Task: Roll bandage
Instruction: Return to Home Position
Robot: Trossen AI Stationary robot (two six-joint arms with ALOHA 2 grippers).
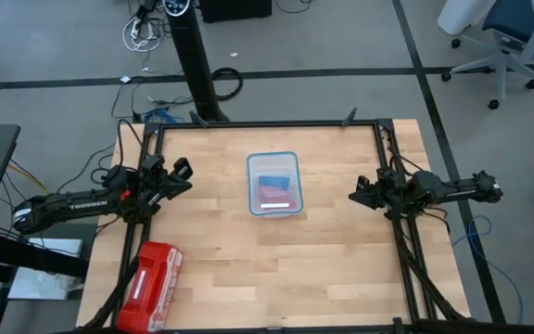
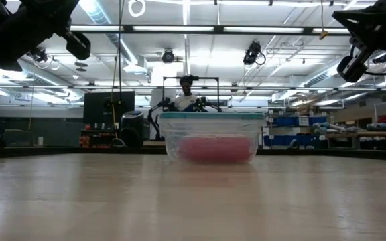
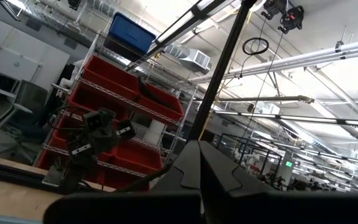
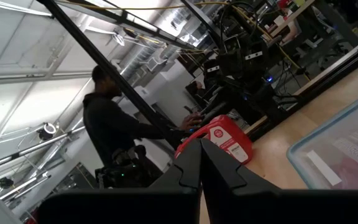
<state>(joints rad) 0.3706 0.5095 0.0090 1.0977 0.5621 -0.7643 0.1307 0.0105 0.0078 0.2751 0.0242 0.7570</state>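
Looking down from above, I read the bandage (image 1: 274, 180) as a blue patch inside the clear box (image 1: 250, 190) in the middle of the bench (image 1: 341, 269). It sits in the box's far half, with something pink-red touching it on the near side. The lid is on, so nothing in there is reachable as things stand.

The blue patch runs left to right, while the box's long axis runs near to far.

The left pincer (image 1: 186, 176) hangs at the bench's left edge, pointing right toward the box. The right pincer (image 1: 355, 197) hangs at the right edge, pointing left. Both are well apart from the box and raised off the bench. The bandage lies between them, with the right one perhaps a shade nearer.

In each wrist view the two dark fingers meet, so I take both pincers as closed on nothing.

A red pack (image 1: 151, 276) lies at the near left corner, out of the way. I judge that no reach is called for now.
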